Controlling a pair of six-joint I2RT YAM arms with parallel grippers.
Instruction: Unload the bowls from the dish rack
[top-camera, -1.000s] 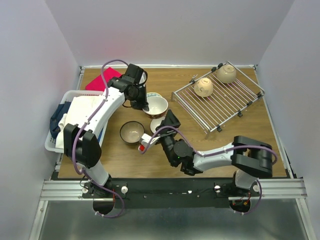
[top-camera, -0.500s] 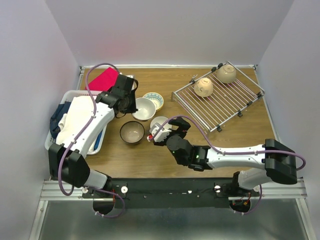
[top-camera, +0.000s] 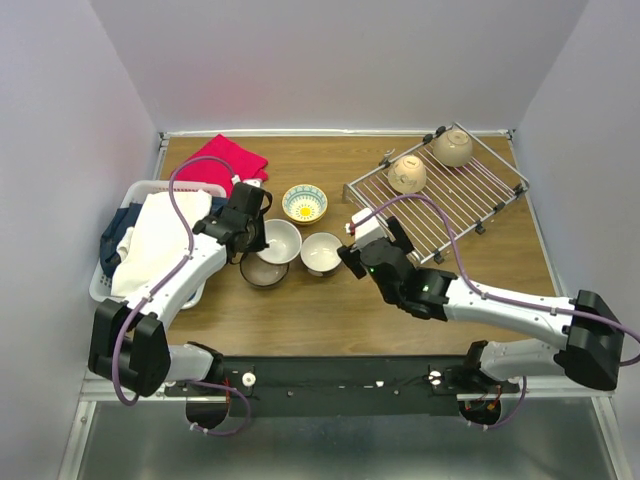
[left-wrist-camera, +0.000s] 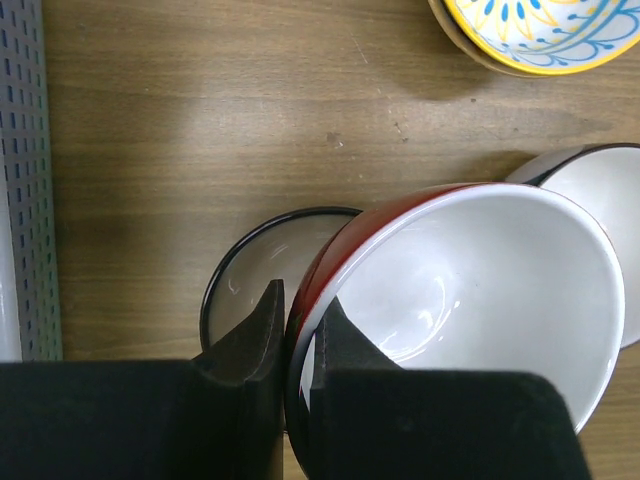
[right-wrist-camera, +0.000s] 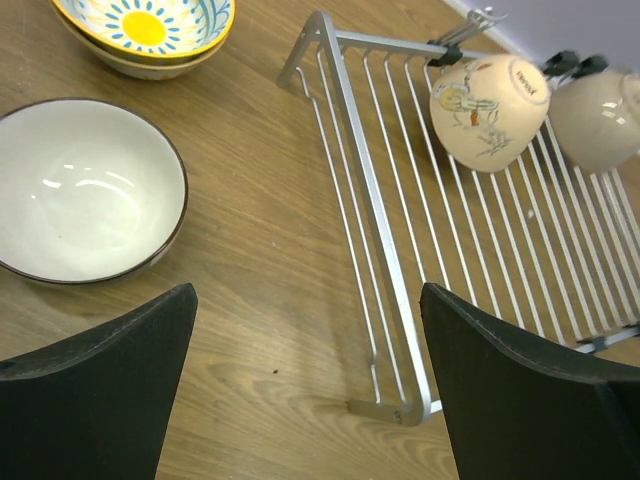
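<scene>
Holding two cream bowls (top-camera: 407, 174) (top-camera: 452, 147), the dish rack (top-camera: 470, 212) sits by parted right jaws; left jaws clamp a red bowl (left-wrist-camera: 460, 290).

Toward the far right corner, set askew: silver wire dish rack (top-camera: 470, 205), carrying a figured cream bowl (top-camera: 407, 174) and a plain cream bowl (top-camera: 452, 147), both mouth-down. Mid-bench: floral bowl (top-camera: 304, 203), upright, nested in a tan one; white dark-rimmed bowl (top-camera: 322, 253), upright; red bowl (top-camera: 278, 241), white inside, tilted over a black-rimmed bowl (top-camera: 255, 274).
</scene>
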